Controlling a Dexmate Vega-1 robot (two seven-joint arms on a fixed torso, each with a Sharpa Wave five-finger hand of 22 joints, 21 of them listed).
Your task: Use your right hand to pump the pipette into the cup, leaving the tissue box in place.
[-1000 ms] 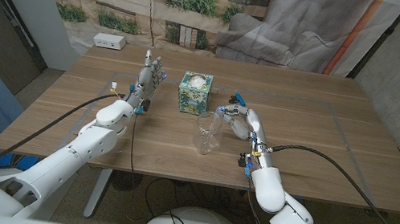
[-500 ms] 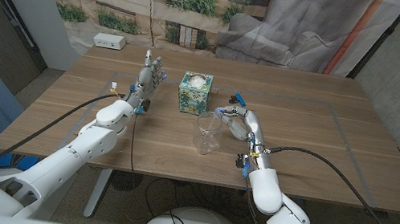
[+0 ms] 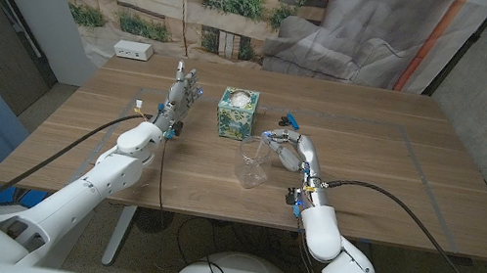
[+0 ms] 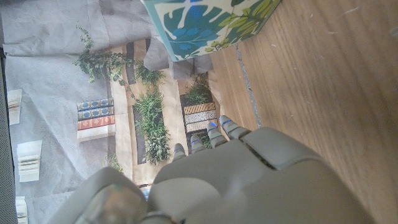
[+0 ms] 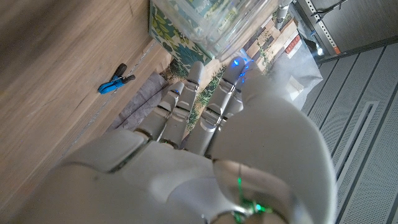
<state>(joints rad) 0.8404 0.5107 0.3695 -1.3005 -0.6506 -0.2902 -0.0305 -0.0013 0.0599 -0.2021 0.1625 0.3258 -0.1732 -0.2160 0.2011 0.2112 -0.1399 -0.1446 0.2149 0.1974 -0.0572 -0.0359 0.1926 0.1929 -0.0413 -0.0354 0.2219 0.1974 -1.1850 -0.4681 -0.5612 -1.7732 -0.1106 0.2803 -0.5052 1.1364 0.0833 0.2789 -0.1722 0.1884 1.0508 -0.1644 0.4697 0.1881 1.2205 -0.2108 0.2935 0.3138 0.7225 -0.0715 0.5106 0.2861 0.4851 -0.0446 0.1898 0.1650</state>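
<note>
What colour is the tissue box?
The tissue box is teal-green with a leafy pattern; the left wrist view shows it best.

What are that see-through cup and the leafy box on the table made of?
The cup looks like clear plastic, possibly glass: the wood shows straight through it. The tissue box looks like printed cardboard, matte, with sharp folded edges and white tissue at its top opening.

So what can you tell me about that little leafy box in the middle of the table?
The tissue box is a small cube, seemingly cardboard, printed with green and blue leaves on pale ground. A white tissue pokes from its top opening. It stands upright on the wooden table, just beyond the clear plastic cup, between the left hand and the right hand. Neither hand touches it; its print shows close up in the left wrist view.
</note>
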